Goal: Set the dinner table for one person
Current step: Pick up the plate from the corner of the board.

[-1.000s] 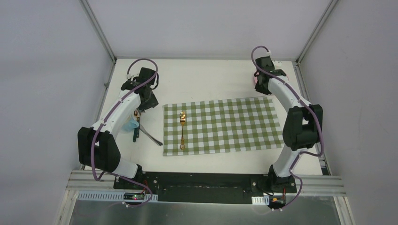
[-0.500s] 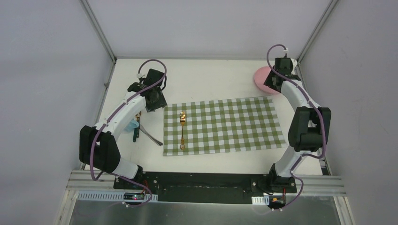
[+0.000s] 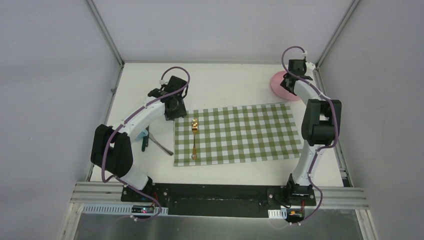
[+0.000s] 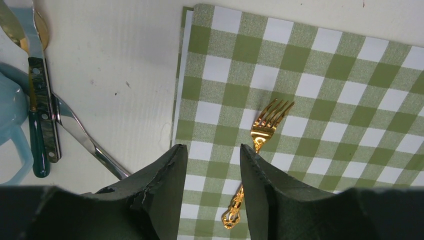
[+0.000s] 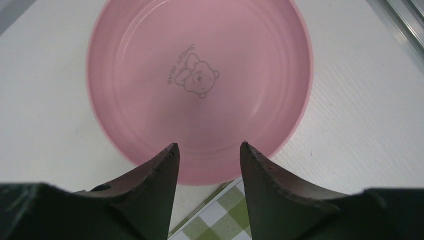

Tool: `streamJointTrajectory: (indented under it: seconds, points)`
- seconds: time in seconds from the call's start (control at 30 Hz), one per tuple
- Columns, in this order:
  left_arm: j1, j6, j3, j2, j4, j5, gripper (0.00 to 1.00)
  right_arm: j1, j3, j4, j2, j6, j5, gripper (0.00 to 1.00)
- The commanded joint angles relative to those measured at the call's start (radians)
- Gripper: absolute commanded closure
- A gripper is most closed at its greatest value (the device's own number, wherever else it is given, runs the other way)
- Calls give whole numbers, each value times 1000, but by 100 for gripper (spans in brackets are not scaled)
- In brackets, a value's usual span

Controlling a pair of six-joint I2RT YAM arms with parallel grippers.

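White table [image 3: 225,80]: R gripper [image 5: 209,145] over pink plate [image 5: 200,60].

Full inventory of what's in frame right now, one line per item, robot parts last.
dinner table: 1, white, under everything.
checked cloth: 1, green and white, mid-table.
fork: 1, gold, on the cloth's left part.
plate: 1, pink, far right corner of the table.
mug: 1, light blue, left of the cloth.
knife: 1, dark green handle, beside the mug.
spoon: 1, gold, by the knife's blade.
silver utensil: 1, silver, slanting out from the knife, head hidden.
left hand: 1, black, open above the cloth's left edge.
right hand: 1, black, open above the plate's near rim.
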Motion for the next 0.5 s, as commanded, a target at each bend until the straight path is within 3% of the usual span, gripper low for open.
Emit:
streamJointTrajectory:
  seconds: [0.0, 0.47]
  points:
    - [-10, 36, 38, -13, 36, 10, 56, 2, 47, 27, 0, 51, 157, 48]
    - [-11, 31, 24, -30, 51, 15, 56, -104, -103, 62, -75, 135, 165, 49]
